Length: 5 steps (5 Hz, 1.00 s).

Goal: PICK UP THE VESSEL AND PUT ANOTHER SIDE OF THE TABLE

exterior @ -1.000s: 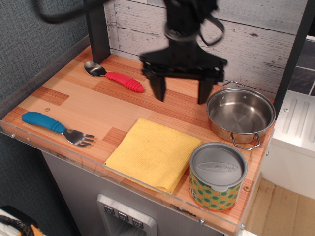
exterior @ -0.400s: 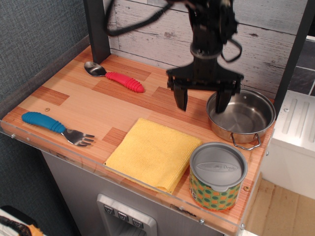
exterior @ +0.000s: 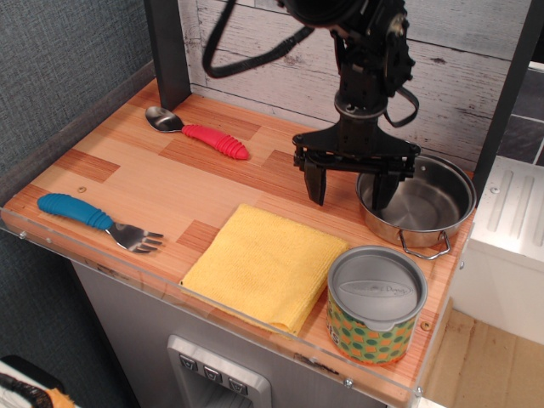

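While the black gripper [exterior: 348, 192] hangs over the back right part of the table [exterior: 136, 183], its two fingers stand spread apart, holding nothing. One finger [exterior: 316, 185] points down outside the left wall of the vessel [exterior: 421, 206], over bare wood; the other reaches inside the pot, past its near-left rim. Whether either finger touches the steel cannot be told.

Vessel: small shiny steel pot, upright on the table at the right edge, wire loop handles at back and front. Just in front of it, a grey-lidded can [exterior: 376, 304] with green-orange dots, close to the front handle. Yellow cloth [exterior: 265, 264] folded flat, left of the can, near the front acrylic rim. Blue-handled fork [exterior: 95, 221] near the front left corner. Red-handled spoon [exterior: 195, 131] at the back left, well apart from the pot.
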{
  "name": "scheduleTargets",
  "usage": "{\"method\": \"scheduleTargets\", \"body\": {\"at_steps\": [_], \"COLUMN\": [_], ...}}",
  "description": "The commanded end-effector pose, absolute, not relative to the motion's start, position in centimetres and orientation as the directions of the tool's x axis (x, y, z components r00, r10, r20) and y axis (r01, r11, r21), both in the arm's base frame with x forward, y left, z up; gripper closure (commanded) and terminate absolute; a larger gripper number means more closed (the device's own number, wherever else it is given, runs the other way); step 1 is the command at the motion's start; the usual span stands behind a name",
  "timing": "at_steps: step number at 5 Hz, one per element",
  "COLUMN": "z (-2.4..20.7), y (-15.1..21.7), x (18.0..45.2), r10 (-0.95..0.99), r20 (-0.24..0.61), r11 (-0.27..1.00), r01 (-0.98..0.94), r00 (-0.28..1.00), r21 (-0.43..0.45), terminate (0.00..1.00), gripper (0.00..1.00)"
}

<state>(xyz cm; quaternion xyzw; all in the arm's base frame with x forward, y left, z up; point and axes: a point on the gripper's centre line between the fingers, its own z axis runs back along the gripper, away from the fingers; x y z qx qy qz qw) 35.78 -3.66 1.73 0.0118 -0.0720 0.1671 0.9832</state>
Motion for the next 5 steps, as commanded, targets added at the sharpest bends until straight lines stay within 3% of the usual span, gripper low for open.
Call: {"method": "scheduleTargets", "body": {"at_steps": [1,3,4,5], "z": [2.9,4.4,5.7,7.2], "y": [-3.7,-3.7,-3.2,-2.6], "x": [36.5,36.9,36.4,35.7], "r10": [0.330,0.356,0.379,0.400], "r20": [0.175,0.227,0.227,0.245], "r11": [0.944,0.934,0.923,0.914], "r01": [-0.328,-0.343,-0.347,-0.364], "r00": [0.928,0.906,0.897,0.883], "r21": [-0.041,-0.099,-0.168,-0.181], "terminate": [0.00,0.00,0.00,0.00], "gripper": [1.00,1.00,1.00,1.00]}}
